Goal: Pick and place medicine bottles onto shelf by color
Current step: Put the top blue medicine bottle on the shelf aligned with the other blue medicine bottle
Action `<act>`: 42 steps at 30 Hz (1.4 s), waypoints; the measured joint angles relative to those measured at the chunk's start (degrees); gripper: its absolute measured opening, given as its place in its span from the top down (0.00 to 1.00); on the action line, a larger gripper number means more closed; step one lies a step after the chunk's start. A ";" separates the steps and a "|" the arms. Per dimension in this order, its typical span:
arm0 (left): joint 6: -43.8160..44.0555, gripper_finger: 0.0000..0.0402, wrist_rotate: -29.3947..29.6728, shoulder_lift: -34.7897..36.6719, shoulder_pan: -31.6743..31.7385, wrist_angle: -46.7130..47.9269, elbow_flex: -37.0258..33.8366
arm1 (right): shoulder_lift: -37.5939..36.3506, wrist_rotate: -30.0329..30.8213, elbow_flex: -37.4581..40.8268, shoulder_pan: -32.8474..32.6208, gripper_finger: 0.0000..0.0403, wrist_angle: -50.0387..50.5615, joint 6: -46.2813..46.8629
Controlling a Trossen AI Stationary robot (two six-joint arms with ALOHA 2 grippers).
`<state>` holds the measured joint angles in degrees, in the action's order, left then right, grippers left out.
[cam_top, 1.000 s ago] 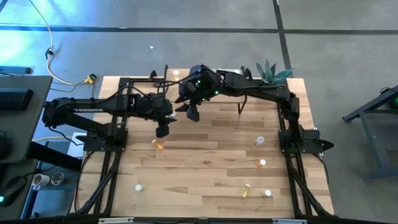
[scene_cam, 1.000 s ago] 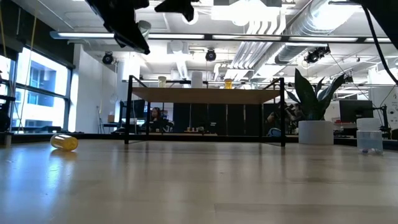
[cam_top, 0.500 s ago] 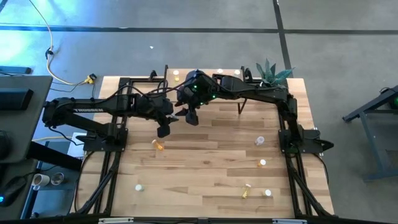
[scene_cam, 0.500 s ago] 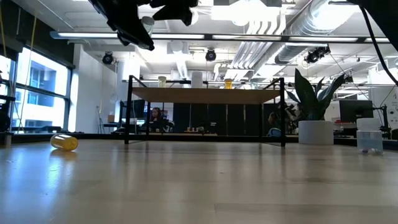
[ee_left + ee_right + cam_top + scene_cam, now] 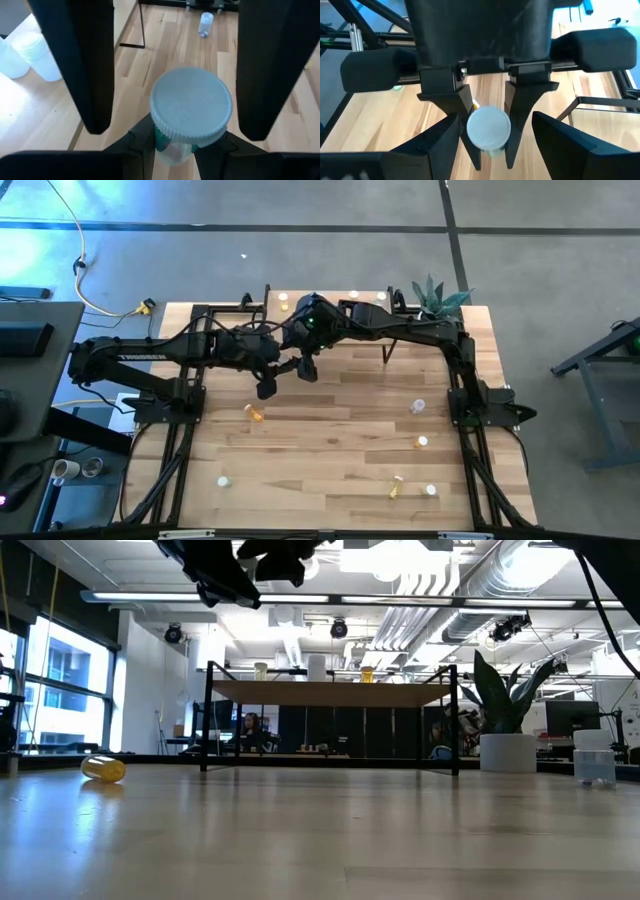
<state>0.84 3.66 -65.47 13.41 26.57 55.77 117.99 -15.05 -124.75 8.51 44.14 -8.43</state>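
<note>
My left gripper (image 5: 266, 387) is shut on a pale green bottle with a white cap (image 5: 191, 109), held high over the table just in front of the shelf (image 5: 330, 692). My right gripper (image 5: 306, 367) is open. Its two fingers (image 5: 75, 65) stand wide on either side of the bottle and touch nothing. In the right wrist view (image 5: 487, 127) the bottle shows between my left gripper's fingers. Several bottles stand on the shelf (image 5: 283, 302). An orange bottle (image 5: 256, 413) lies on its side on the table. My left gripper pinches the bottle's green body just under the cap (image 5: 162, 141) between its two fingers. The fingers slant downward. The bottle is lifted clear of the table, its cap turned up toward the wrist camera.
Loose bottles stand or lie on the table's near and right parts: a white one (image 5: 223, 480), a clear one (image 5: 417, 407), an orange one (image 5: 422, 442), a yellow one (image 5: 397, 487) and another white one (image 5: 431, 490). A potted plant (image 5: 437, 298) stands at the far right corner.
My right gripper has come down slightly beside my left gripper, and its open fingers now stand around the held bottle. My left gripper has shifted slightly toward it and keeps the bottle.
</note>
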 joint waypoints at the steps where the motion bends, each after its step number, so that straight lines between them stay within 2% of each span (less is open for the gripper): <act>1: 0.02 0.76 0.02 0.00 0.00 0.00 0.00 | 0.00 0.00 0.00 0.00 0.41 -0.01 -0.06; 23: 1.99 0.76 0.44 0.00 0.01 -0.09 0.00 | 0.00 -0.15 0.00 0.00 0.72 0.84 -0.65; 36: 1.99 0.75 0.44 0.00 0.02 -0.09 -0.02 | 0.00 0.50 0.00 0.00 0.73 1.03 -0.59; 42: 2.14 0.65 0.43 0.00 0.02 -0.20 -0.02 | -0.28 1.40 0.00 0.22 0.73 1.65 1.30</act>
<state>2.98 4.09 -65.47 13.43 26.37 55.75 117.72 -13.65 -124.75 8.74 45.78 -7.13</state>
